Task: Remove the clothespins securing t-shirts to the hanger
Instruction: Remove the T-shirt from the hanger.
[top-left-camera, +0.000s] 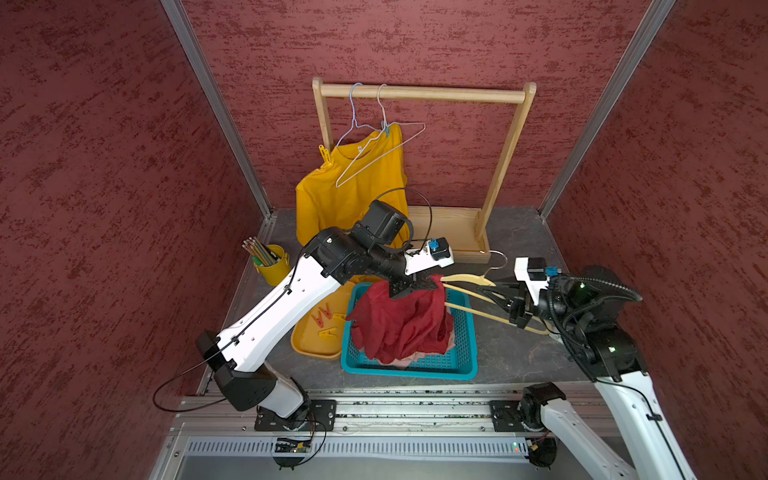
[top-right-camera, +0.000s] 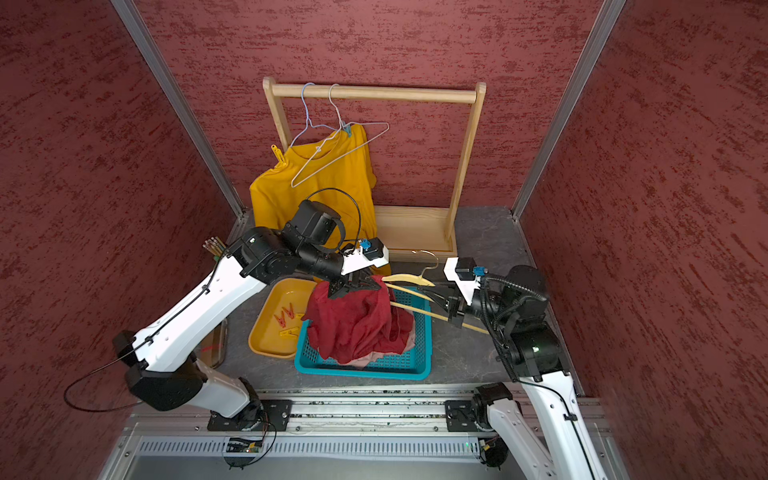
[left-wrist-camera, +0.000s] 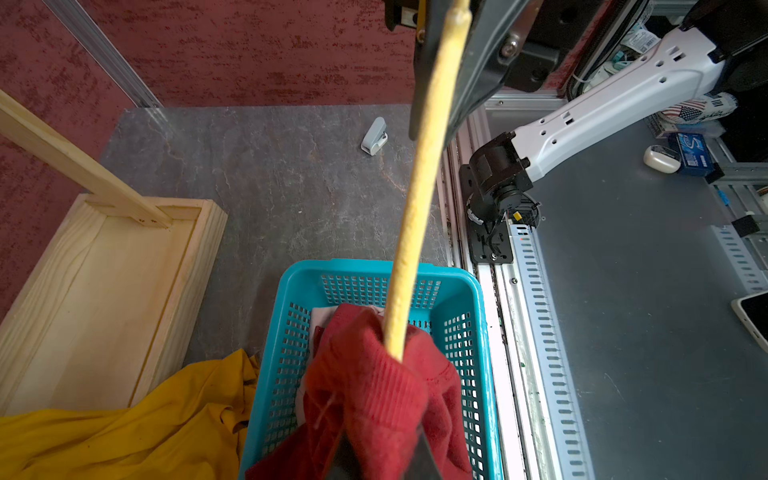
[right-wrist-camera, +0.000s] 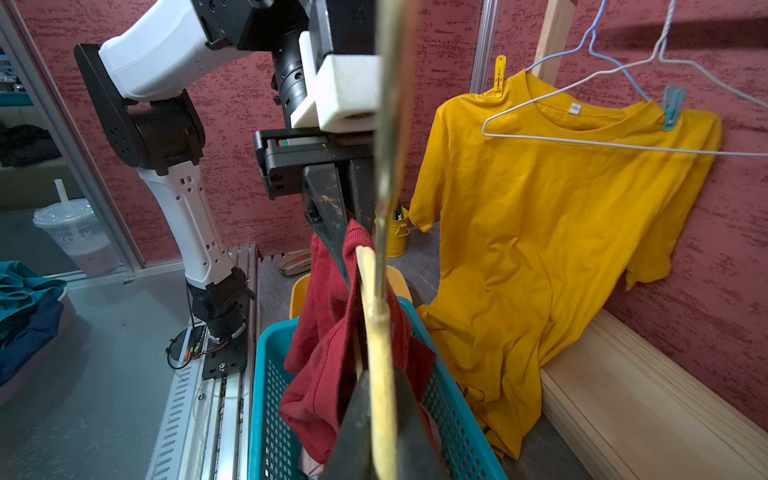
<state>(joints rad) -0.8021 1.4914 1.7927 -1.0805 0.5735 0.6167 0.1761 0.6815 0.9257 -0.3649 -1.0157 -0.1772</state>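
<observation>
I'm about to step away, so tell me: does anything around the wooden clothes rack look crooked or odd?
Yes. The mustard yellow t-shirt hangs lopsided from its thin blue wire hanger, its lower part crumpled on the dark tabletop, and an empty white wire hanger dangles tilted across its front.

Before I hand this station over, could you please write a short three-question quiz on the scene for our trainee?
1. True or false: the left gripper is shut on the dark red cloth t-shirt.
2. How many small plastic clothespins are clipped to the hanging mustard yellow t-shirt?
3. The right gripper grips: A) the pale wooden hanger; B) a metal spoon; C) a glass bottle.
Key: 1 true. 2 two, the yellow clothespin and the light blue clothespin. 3 A.
</observation>
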